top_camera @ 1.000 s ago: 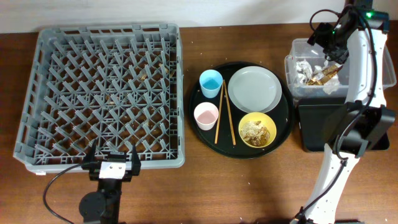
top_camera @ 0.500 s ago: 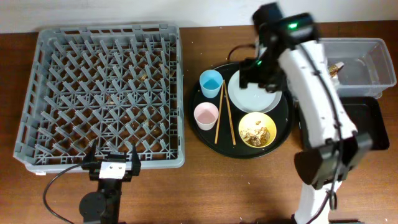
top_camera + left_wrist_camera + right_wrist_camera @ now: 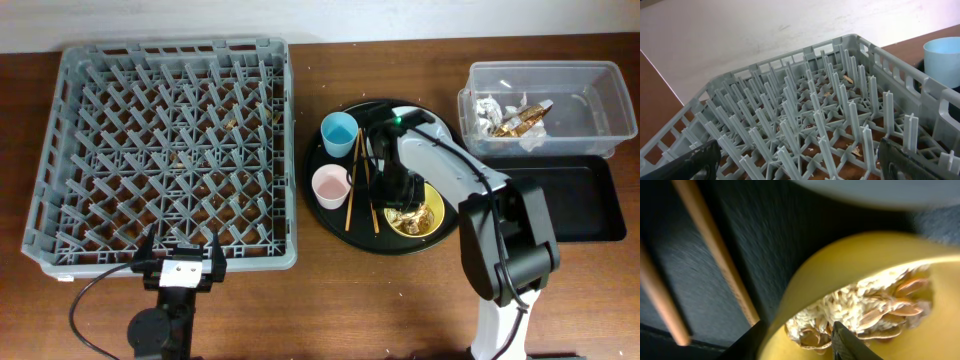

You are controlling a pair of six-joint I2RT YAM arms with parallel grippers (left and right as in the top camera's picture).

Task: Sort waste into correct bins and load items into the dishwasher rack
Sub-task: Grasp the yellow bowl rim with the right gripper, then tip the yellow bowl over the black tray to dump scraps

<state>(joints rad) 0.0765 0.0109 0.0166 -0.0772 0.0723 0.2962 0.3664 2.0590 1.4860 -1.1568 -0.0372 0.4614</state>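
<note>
I'm working at a lab-style test bench: brown wooden surface [image 3: 400, 300], plain white wall [image 3: 740, 40], dishwasher rack [image 3: 165, 150] staged beside my arm base [image 3: 158, 328].

Right of the grey rack [image 3: 175, 46]: light blue cup [image 3: 339, 130] and pinkish cup [image 3: 331, 185] upright, 2 wooden chopsticks [image 3: 351, 190], yellow bowl [image 3: 436, 212] holding rice scraps [image 3: 865, 310]. Farther right, clear tub [image 3: 585, 105] holding napkins [image 3: 490, 112] and wrapper [image 3: 522, 120], and black tray [image 3: 575, 200].

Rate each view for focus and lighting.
Overhead: sharp and evenly lit throughout. Left wrist: the rack is crisp mid-frame, its nearest pegs soft, and the pale wall behind is bright. Right wrist: extreme close-up, with the yellow bowl rim and the chopsticks blurred; only the rice is fairly sharp.
</note>
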